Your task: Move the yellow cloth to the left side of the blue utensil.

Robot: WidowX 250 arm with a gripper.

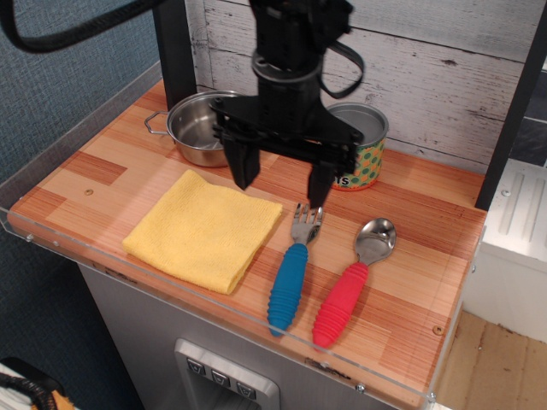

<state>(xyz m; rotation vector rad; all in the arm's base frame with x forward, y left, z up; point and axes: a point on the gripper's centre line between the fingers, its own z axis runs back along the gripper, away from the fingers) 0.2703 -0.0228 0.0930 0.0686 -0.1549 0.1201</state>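
The yellow cloth (205,231) lies flat and folded on the wooden table, at the front left. The blue utensil (293,272), a fork with a ribbed blue handle, lies just to the right of the cloth, its metal head pointing away. My gripper (280,183) is open and empty. It hangs above the table behind the cloth's right corner and the fork's head, with its right finger close over the fork's tines.
A spoon with a red ribbed handle (352,285) lies right of the fork. A steel pot (202,129) stands at the back left. A peas-and-carrots can (363,147) stands behind the gripper. A clear plastic rim (214,301) edges the table front.
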